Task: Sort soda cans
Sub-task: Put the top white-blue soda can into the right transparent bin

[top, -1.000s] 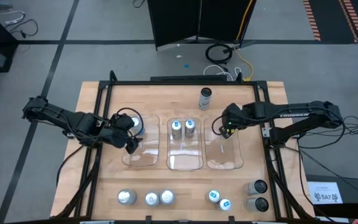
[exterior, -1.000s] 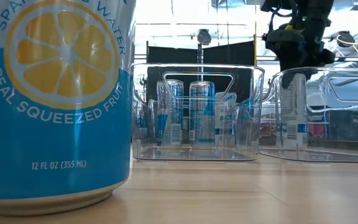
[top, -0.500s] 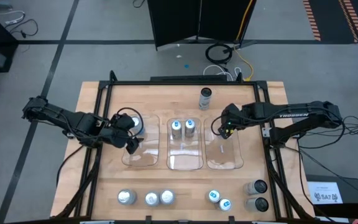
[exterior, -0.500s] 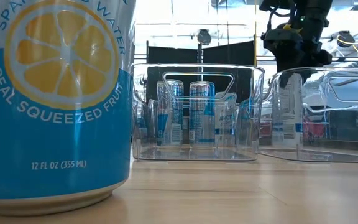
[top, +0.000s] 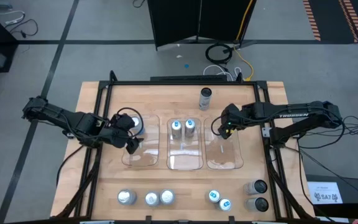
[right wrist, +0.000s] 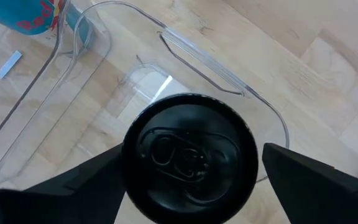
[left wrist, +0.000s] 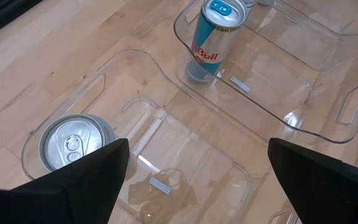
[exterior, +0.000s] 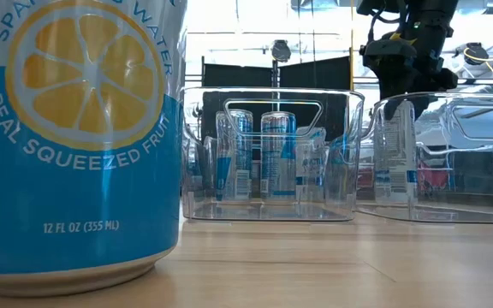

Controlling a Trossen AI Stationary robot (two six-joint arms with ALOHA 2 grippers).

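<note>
Black can (right wrist: 190,158) fills gap between right tool (right wrist: 188,180) fingers.

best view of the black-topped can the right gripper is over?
Right wrist view: the black-topped can fills the frame, standing in the right bin between the open fingers of the right gripper. High view hides it under the arm. Low view shows only its side through the bin wall. Left wrist view misses it.

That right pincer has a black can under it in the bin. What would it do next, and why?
Probably lift straight up. The right pincer stands open around the black can, which sits inside the right bin, so it looks delivered.
</note>
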